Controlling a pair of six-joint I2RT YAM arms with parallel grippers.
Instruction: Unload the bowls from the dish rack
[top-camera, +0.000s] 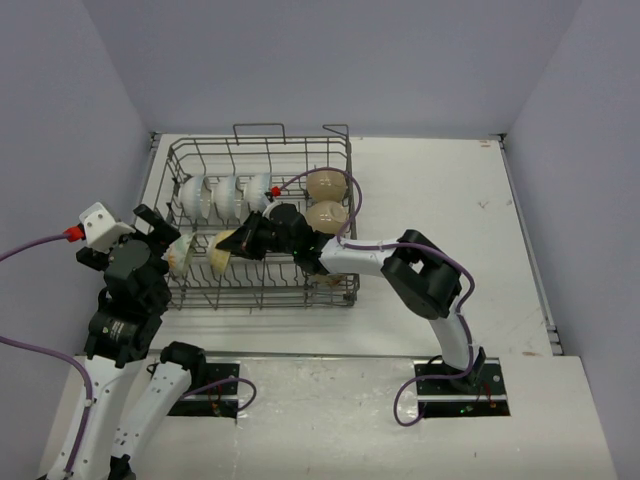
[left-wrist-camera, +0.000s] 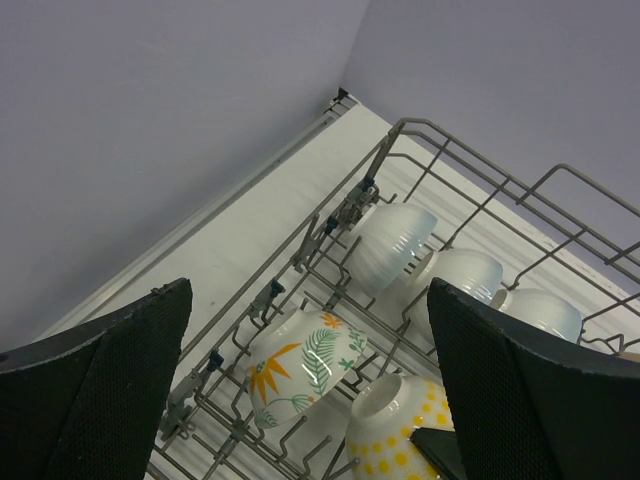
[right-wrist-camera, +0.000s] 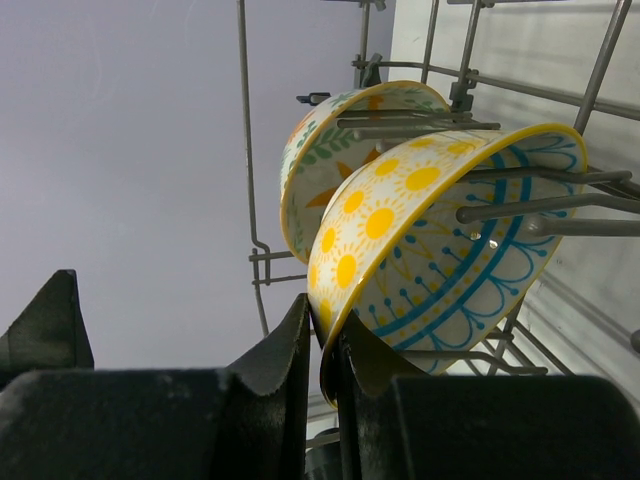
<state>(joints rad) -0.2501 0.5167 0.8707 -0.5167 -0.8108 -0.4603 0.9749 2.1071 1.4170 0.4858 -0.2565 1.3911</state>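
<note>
Right tool (right-wrist-camera: 322, 330): clamped on yellow bowl (right-wrist-camera: 420, 230) rim, inside dish rack (top-camera: 290, 290)
Left tool (left-wrist-camera: 308, 290): wide apart over rack's left end

Top: high behind bases, facing down, rack (top-camera: 300, 288) at 11 o'clock. Left wrist: close above rack. Right wrist: inside it, facing 9 o'clock. Both apparently share leaf bowl (left-wrist-camera: 300, 375).

Light comes soft and even from above, bright on the white tabletop (top-camera: 450, 200), leaving only a faint shadow at the foot of the dish rack (top-camera: 260, 297). There is no harsh glare, just a pale sheen on the beige bowls (top-camera: 327, 185). From my right wrist the yellow bowl (right-wrist-camera: 420, 230) looks crisp, while my right claw (right-wrist-camera: 322, 335) is dark and a little soft up close. My left claw (left-wrist-camera: 308, 290) reads near-black, its texture barely showing
</note>
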